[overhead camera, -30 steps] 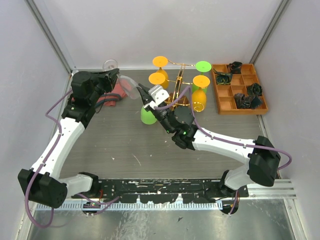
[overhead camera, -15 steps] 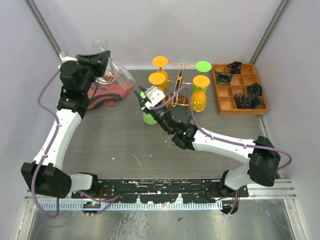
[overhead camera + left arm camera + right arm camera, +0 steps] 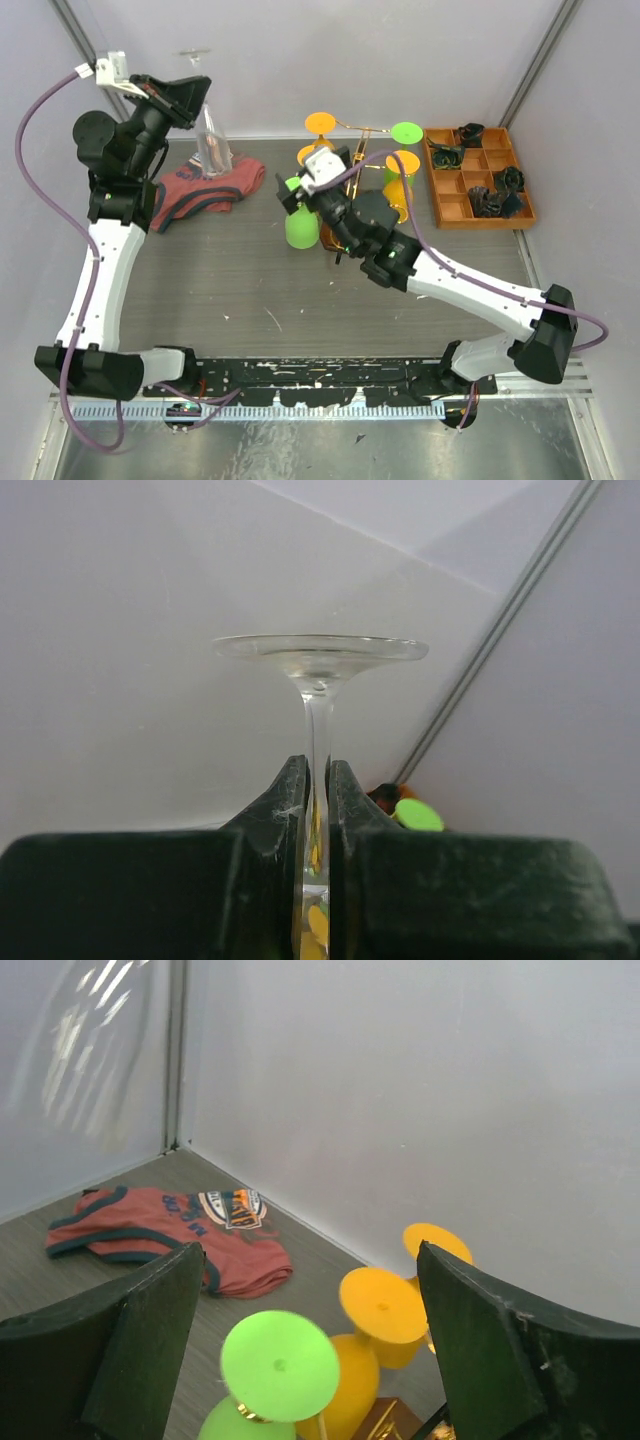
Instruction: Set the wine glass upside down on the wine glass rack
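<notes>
My left gripper is raised high at the back left, shut on the stem of a clear wine glass. In the left wrist view the stem runs up between the fingers to the round foot. The bowl hangs over the red cloth. The wine glass rack, gold wire on a brown base, carries green and orange glasses upside down. My right gripper stands open just above a hung green glass, whose foot lies between and below its fingers, untouched.
A red printed shirt lies on the table at the back left. An orange compartment tray with dark items sits at the back right. Orange glass feet crowd the rack beside the green one. Walls close in on three sides.
The right gripper opened, let go of the clear wine glass and drew back slightly. The left arm lifted the clear glass up off the shirt area.
</notes>
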You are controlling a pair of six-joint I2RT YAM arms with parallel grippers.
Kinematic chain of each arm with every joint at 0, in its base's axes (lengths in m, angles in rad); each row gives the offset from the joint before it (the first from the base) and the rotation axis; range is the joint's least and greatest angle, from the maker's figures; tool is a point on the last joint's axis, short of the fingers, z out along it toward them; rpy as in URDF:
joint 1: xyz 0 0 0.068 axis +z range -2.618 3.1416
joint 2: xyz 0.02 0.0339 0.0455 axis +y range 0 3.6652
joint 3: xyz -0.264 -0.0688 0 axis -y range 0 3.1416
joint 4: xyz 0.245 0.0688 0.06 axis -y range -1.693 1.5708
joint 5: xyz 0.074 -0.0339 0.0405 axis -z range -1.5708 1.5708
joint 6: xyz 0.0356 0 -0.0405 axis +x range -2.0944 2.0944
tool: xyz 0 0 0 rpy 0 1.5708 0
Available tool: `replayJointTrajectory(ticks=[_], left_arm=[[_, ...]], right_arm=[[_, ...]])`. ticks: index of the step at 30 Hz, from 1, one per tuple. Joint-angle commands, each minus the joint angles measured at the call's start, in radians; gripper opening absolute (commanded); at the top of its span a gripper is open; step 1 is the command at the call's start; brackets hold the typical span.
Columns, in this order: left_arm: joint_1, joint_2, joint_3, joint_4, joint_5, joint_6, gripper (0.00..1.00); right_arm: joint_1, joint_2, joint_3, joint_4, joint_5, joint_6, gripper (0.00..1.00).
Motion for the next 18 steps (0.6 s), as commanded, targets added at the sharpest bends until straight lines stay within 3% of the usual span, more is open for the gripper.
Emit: replayJointTrajectory(ticks=[1,7,11,18], left_arm=[[-0.035,-0.102,-0.087,-0.026,0.045,0.356,0.00],[-0.247,-0.203,-0.210,-0.021,-0.079,0.648,0.00],[-0.415,-0.250,-0.273,-0.005,-0.122,0.668,0.00],[-0.774,-0.328,-0.389,-0.052,-0.289,0.781,0.00]], right_arm=[[-0.110,0.007,0.190,-0.166,-0.027,0.105,0.94],[-0.358,0.086,0.364,-0.317,-0.143,0.250,0.98],[-0.518,0.116,0.446,-0.419,-0.132,0.301,0.98],[-0.698,0.064,0.399,-0.458,-0.133,0.328,0.99]])
